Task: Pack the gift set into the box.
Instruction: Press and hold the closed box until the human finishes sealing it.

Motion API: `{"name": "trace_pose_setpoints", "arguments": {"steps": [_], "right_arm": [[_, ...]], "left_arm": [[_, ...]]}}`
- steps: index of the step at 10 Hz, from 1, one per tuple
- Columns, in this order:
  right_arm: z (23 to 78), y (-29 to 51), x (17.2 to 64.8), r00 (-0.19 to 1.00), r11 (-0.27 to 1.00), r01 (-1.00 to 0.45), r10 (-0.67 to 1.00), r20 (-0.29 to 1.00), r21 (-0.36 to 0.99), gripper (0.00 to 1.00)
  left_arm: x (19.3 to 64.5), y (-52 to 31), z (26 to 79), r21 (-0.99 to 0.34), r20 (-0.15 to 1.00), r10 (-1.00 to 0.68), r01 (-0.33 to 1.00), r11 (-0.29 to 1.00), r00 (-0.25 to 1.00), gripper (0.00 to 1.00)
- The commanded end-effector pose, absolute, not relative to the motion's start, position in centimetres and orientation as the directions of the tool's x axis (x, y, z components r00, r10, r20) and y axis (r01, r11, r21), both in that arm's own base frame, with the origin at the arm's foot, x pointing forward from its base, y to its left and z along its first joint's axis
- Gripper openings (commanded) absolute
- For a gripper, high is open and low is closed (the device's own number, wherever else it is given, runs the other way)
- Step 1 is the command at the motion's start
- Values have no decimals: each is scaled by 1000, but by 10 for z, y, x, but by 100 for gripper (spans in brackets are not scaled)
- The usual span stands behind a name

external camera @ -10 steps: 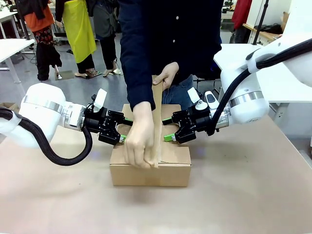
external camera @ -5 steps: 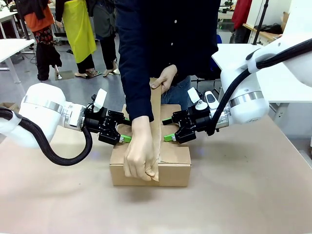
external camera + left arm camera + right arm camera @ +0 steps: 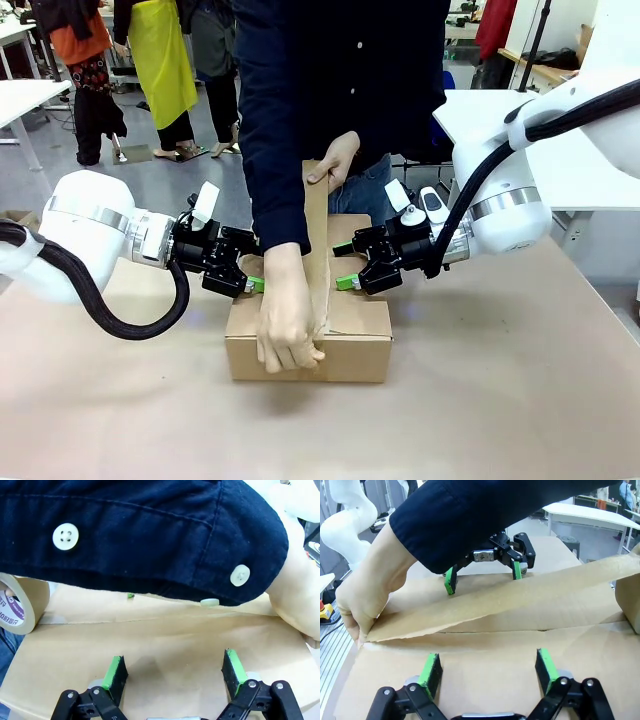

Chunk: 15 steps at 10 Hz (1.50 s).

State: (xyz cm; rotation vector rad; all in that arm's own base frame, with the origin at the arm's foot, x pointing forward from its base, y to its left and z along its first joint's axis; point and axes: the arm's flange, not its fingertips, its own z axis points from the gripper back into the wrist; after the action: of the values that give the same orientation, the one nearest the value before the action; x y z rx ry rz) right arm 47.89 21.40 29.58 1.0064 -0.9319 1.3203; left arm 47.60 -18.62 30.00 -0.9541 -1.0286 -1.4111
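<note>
On the table (image 3: pixel 520 400), the box (image 3: pixel 355 345) sits at 12 o'clock; left gripper (image 3: pixel 174 675) and right gripper (image 3: pixel 487 672) press its flaps, jaws open, while a hand (image 3: pixel 287 325) sticks tape (image 3: pixel 316 230).

Purple and white printed label inside the core of the tan tape roll (image 3: pixel 20 605), at the left wrist view's edge; characters too small and cropped to read.

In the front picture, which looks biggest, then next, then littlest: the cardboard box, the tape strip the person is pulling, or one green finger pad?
1. The box.
2. The tape strip.
3. A green pad, by far the littlest.
</note>
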Motion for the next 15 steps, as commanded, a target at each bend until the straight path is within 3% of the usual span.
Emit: {"name": "trace_pose_setpoints", "arguments": {"steps": [1,15], "right_arm": [[294,214,479,35,-12,-999,311,950,41,100],[294,214,479,35,-12,-999,311,950,41,100]], "left_arm": [[475,-186,299,79,949,-303,996,-50,-90,100],[475,-186,299,79,949,-303,996,-50,-90,100]]}}
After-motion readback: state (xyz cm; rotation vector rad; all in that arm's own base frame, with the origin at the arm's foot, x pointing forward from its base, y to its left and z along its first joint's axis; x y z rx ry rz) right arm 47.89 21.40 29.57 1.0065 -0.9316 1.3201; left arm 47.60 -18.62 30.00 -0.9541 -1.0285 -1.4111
